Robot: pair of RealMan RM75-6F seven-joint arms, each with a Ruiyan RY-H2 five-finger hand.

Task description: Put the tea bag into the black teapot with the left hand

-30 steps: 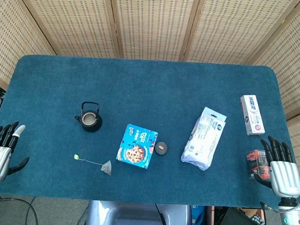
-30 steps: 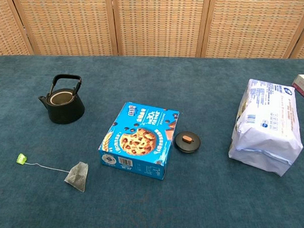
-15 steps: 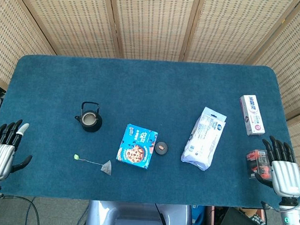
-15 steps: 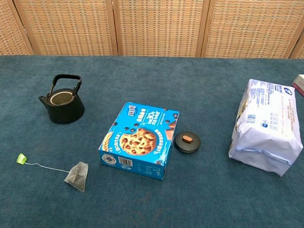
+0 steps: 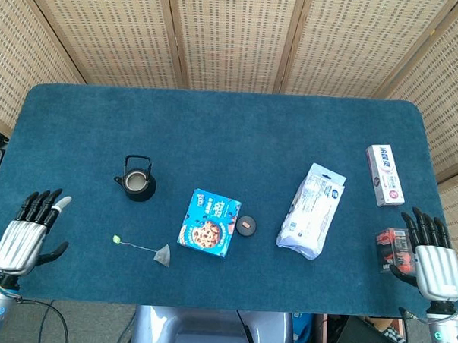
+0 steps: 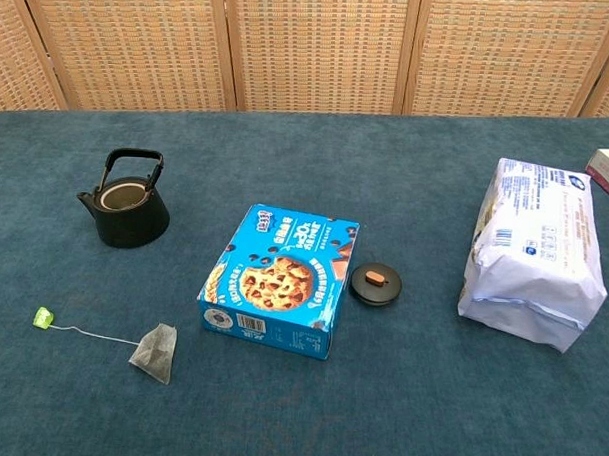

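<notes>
The tea bag [image 5: 163, 254] [image 6: 155, 351] lies flat on the blue table, its thin string running left to a small green tag [image 5: 116, 239] [image 6: 44, 318]. Behind it stands the black teapot [image 5: 138, 181] [image 6: 127, 208], uncovered, handle upright. Its black lid [image 5: 246, 225] [image 6: 375, 284] rests on the table right of the cookie box. My left hand [image 5: 27, 235] hovers at the table's front left edge, fingers spread and empty, well left of the tag. My right hand [image 5: 429, 258] is open at the front right edge. Neither hand shows in the chest view.
A blue cookie box [image 5: 210, 223] [image 6: 281, 278] lies between tea bag and lid. A white packet [image 5: 312, 210] [image 6: 533, 252] sits to the right, a pink-and-white box [image 5: 385, 174] at far right. A small dark pack [image 5: 390, 245] lies beside my right hand. Woven screens stand behind.
My left hand has moved right and a little forward over the table's front left edge, toward the tea bag's tag. The right hand and the objects have stayed still.
</notes>
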